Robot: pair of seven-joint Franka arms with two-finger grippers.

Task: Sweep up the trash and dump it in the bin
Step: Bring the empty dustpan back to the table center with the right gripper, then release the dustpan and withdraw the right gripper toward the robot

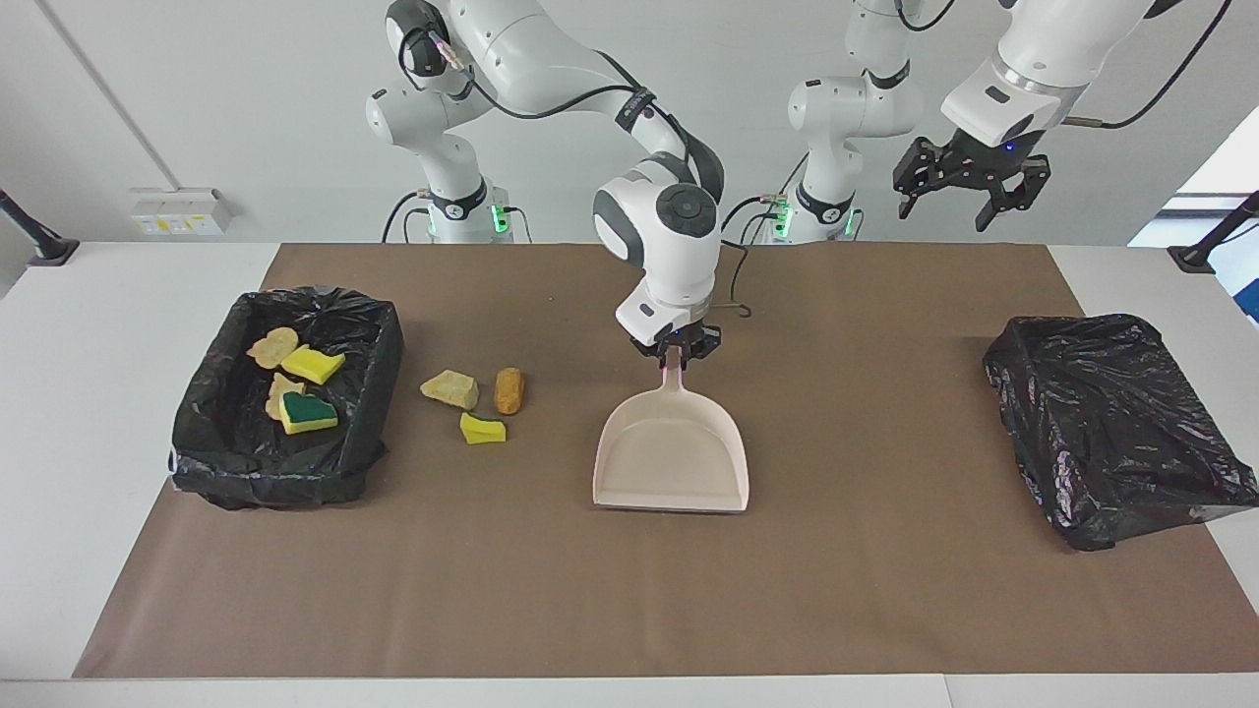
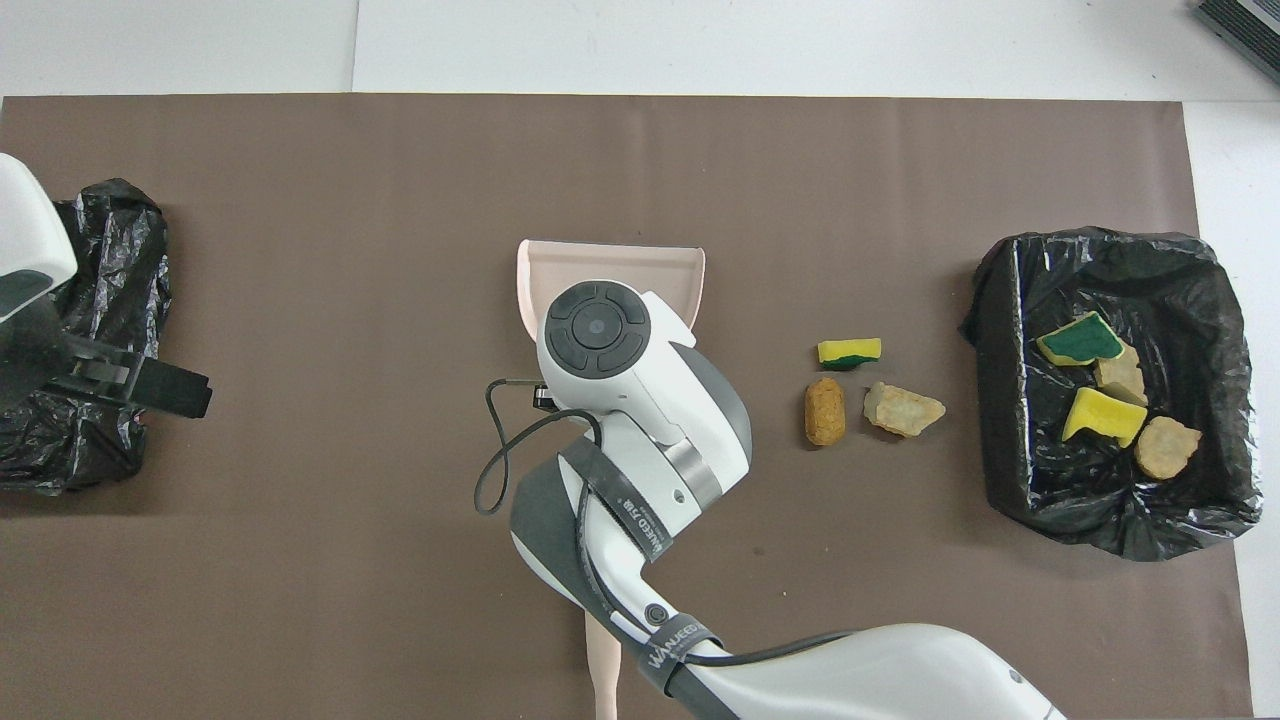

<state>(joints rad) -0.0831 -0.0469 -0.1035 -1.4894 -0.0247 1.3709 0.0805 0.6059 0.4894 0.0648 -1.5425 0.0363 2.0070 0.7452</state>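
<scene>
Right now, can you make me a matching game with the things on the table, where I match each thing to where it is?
Things:
1. dustpan
2. green-topped sponge piece
3. orange bread lump
4. left pincer

Places:
A. in the open bin at the right arm's end of the table
B. on the mat beside that bin, next to two other scraps
C. up in the air, open, holding nothing
D. just over the mat mid-table, its handle in the right pincer

Pairs: 1-D, 2-A, 3-B, 4-C
</scene>
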